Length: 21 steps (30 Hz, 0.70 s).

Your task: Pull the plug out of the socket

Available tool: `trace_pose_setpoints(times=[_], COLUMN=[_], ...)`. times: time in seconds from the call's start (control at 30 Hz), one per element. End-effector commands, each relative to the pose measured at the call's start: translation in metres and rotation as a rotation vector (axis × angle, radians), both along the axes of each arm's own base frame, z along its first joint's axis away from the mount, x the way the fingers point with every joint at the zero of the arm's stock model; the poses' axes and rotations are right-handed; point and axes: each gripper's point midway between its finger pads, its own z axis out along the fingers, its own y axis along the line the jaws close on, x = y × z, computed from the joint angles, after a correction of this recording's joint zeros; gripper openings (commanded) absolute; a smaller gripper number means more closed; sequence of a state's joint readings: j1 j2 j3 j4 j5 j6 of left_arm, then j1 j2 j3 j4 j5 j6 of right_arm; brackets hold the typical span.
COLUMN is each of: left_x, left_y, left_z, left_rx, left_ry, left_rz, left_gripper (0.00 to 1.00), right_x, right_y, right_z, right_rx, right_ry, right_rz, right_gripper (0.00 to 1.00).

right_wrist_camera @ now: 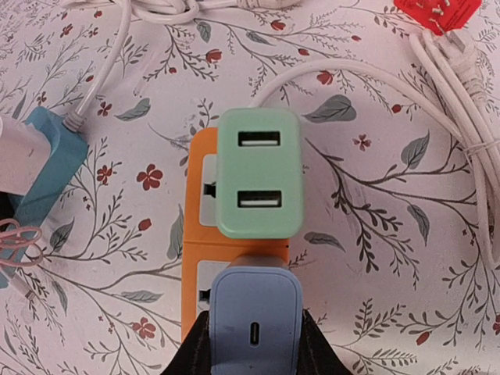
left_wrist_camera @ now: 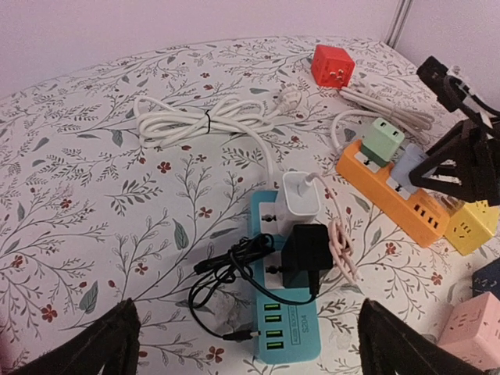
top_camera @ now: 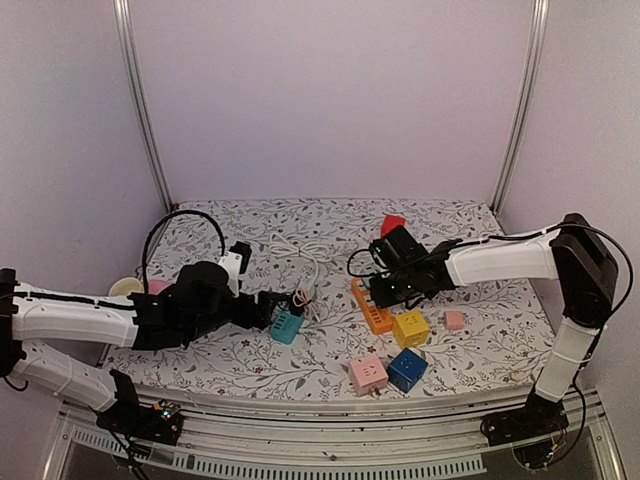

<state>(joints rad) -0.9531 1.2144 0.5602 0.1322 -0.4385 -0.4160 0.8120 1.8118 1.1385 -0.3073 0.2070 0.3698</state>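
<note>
So where was the blue plug (right_wrist_camera: 254, 312)?
It sat upright in the orange power strip (right_wrist_camera: 199, 195) on the table (right_wrist_camera: 375, 234), beside a green plug (right_wrist_camera: 258, 172). The right tool (right_wrist_camera: 254, 348) was closed against its sides, and the left tool (left_wrist_camera: 250, 332) hung wide open, empty.
And the risk?
Nothing pinned the strip, so a pull would probably have lifted it too.
</note>
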Motion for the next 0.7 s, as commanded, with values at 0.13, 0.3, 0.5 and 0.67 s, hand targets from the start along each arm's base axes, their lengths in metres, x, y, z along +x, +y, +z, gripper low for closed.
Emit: trace_pose_setpoints(times=[0.13,0.3,0.5,0.67], left_x=[0.005,0.004,0.002,0.003], left_y=[0.021,0.029,0.031,0.033], left_z=[-0.001,-0.006,-0.004,-0.005], left_rx=[-0.030,-0.038,-0.050,-0.045], left_ry=[-0.052,-0.061,-0.066,-0.071], left_rz=[0.058,0.066,0.064,0.069], left_gripper=[0.97,0.97,0.97,0.97], right_x=[-0.021,-0.018,-0.013,-0.012], right_y=[-0.011,-0.007,-0.003,-0.001], right_z=[0.003,0.006,0.009,0.015], right_rx=[0.013,0.021,0.026,0.031], right_ry=[0.033,0.028,0.020,0.010], right_rz=[-0.024,-0.018,-0.016,-0.019], right_gripper=[0.11,0.31,0.44,0.46])
